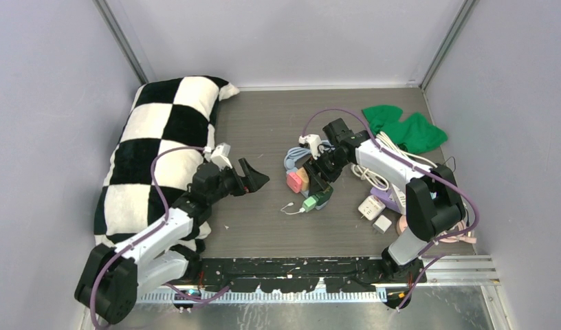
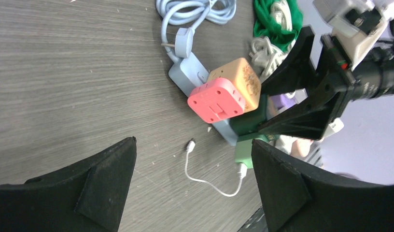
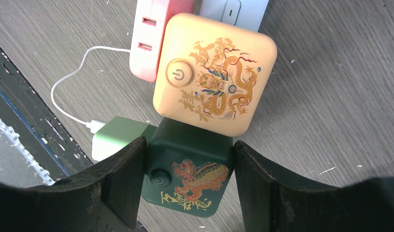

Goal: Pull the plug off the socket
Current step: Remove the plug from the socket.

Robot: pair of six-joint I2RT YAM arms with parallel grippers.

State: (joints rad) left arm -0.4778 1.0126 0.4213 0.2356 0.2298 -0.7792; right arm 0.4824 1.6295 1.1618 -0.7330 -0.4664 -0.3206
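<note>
Black jaws of the right gripper filled the bottom of its wrist view, pressed against both sides of the dark green plug, a grip seemingly taken to draw the cube straight off the pale blue power strip it appeared to sit in, mid-table. Touching it stood an orange plug, with a pink plug beside that and a light green charger close by. Well apart to the left, the left gripper hovered with jaws spread wide around nothing, probably placed to steady the strip, which looked light enough to lift with the plug.
</note>
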